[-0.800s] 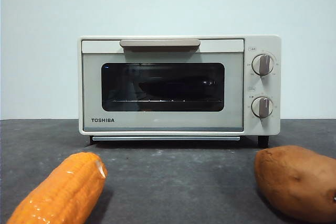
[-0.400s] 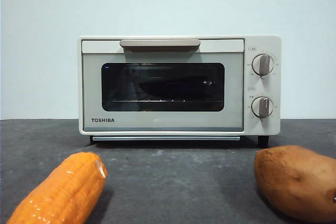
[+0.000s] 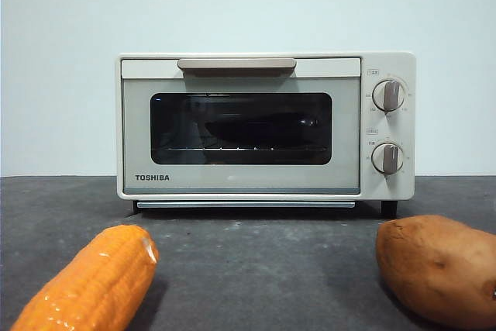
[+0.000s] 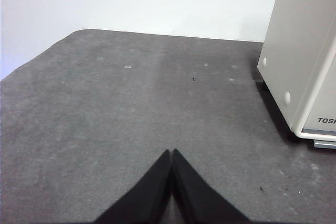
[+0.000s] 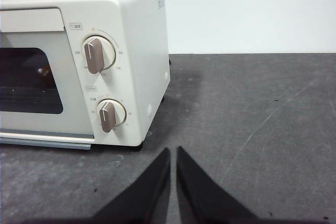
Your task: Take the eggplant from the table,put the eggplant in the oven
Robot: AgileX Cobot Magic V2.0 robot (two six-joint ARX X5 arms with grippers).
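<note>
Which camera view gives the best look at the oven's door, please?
The front view: the oven faces it squarely, whole door shut. The right wrist view shows only the door's knob-side end, and the left wrist view only a side wall and a corner.

Corn cob (image 3: pixel 85 281), sweet potato (image 3: pixel 438 269) cropped by frame edge.
</note>
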